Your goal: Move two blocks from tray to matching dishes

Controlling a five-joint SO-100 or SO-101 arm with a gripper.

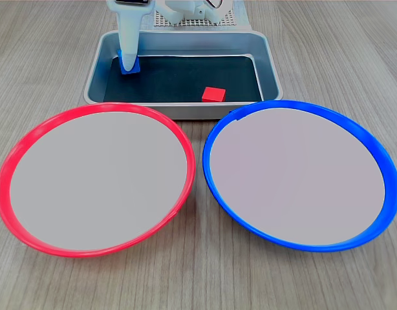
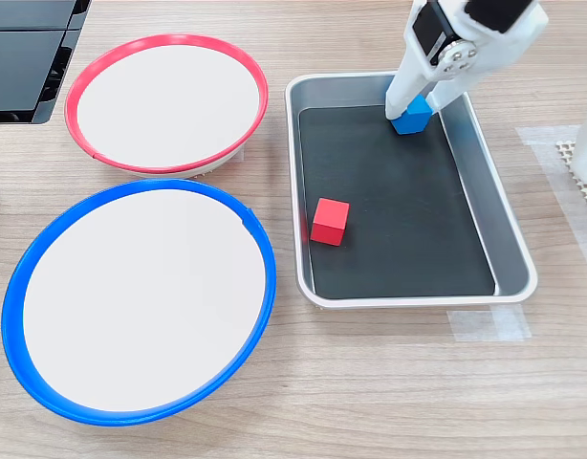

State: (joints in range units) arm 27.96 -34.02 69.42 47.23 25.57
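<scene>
My pincer (image 2: 411, 112) points straight down into the tray (image 2: 501, 196), fingers clamped on the blue block (image 2: 411, 119) standing square on the dark floor, the red block (image 2: 329, 221) lying well away near the opposite wall.

Wood-grain tabletop (image 1: 50, 58) underlies whole scene. Black flat panels (image 2: 26, 57) at tabletop's corner, second exterior view's upper left. White perforated mat (image 1: 198, 21) at tabletop's far edge, first exterior view. Clear tape strip (image 2: 489, 325) stuck on tabletop, second exterior view's lower right.
</scene>
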